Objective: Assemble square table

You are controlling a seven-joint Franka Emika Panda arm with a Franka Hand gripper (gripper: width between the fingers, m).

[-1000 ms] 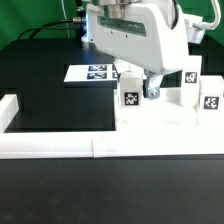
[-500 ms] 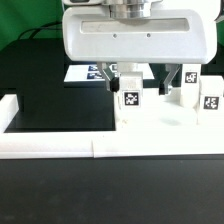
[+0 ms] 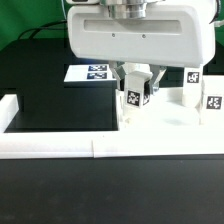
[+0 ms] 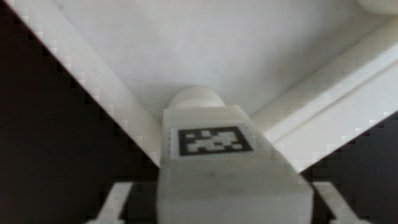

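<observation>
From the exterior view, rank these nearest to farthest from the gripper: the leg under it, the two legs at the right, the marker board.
1. Leg between the fingers of the gripper.
2. Marker board, behind, toward the exterior view's left; middle leg, toward the right: too close to call.
3. Rightmost leg, at the edge.

The robot's hand (image 3: 137, 86) has a broad, boxy white housing with rounded corners and grey fingers (image 3: 150, 80).

We see a black table top (image 3: 60, 105) that fills most of the room we can look at. Long white rails (image 3: 60, 145) lie on it near the front, and a flat white marker board (image 3: 88, 73) lies farther back. Behind it is green (image 3: 20, 20).
</observation>
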